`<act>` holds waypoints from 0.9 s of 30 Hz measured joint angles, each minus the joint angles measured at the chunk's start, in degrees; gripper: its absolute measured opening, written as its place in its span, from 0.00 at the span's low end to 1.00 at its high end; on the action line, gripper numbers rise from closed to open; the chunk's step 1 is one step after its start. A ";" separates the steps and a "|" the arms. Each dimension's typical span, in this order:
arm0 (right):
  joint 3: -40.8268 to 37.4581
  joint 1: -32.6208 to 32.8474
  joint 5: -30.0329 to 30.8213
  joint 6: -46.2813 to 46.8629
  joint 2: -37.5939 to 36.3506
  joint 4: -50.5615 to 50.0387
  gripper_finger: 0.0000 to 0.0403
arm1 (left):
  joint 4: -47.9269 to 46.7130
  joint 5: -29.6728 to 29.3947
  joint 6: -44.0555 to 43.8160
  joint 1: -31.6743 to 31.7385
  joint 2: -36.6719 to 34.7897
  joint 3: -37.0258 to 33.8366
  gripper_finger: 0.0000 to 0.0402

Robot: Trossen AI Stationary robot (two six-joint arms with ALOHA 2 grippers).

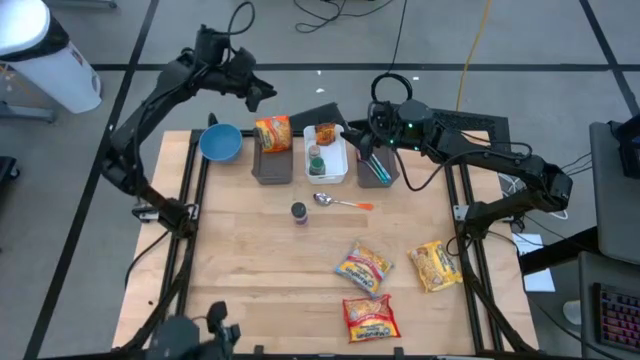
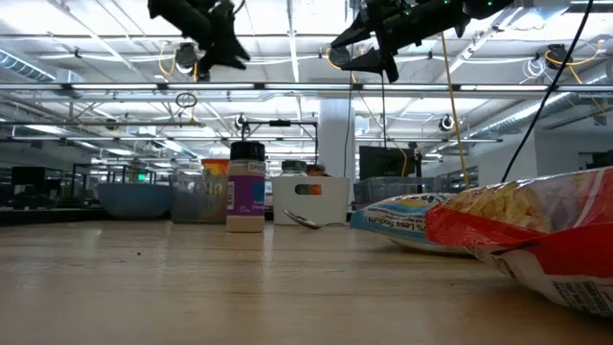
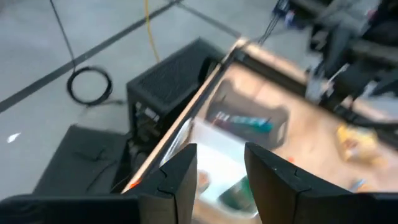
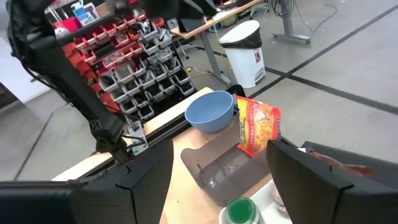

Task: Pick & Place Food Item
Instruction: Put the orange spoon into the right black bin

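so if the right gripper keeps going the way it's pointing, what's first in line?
Probably the grey bin directly beyond the open right gripper, with the noodle packet standing in it and the blue bowl beyond; depth is uncertain.

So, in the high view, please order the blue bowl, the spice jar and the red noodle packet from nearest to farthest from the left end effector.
Measured from the left end effector:
1. Blue bowl, at the table's back-left corner.
2. Spice jar, near the table's middle.
3. Red noodle packet, at the front edge, toward the right arm's side.

Bin packet [image 1: 272, 131]: you see an orange-yellow noodle packet standing upright in the grey bin [image 1: 272, 165].
Table packets: three lie flat, yellow [image 1: 363, 267], yellow [image 1: 435, 266], red [image 1: 369, 317].
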 joint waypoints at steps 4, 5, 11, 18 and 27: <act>0.00 0.02 -0.17 -1.26 0.00 -0.04 0.62 | 4.31 -0.02 -6.27 -3.82 -1.59 0.00 0.36; 0.00 0.02 -0.25 -0.79 0.00 -0.05 0.62 | 5.70 -0.02 -8.34 -5.05 -1.68 0.00 0.36; -1.44 0.39 -0.35 1.94 0.00 1.09 0.62 | 12.81 -0.33 -23.18 -13.12 -1.55 0.00 0.36; -7.52 0.37 -3.39 6.24 0.02 1.94 0.62 | 13.71 -15.08 -29.75 -25.40 -1.55 0.00 0.36; -21.27 0.67 -13.07 14.65 -0.13 28.30 0.62 | 25.83 -26.01 -26.56 -38.85 -1.59 0.00 0.36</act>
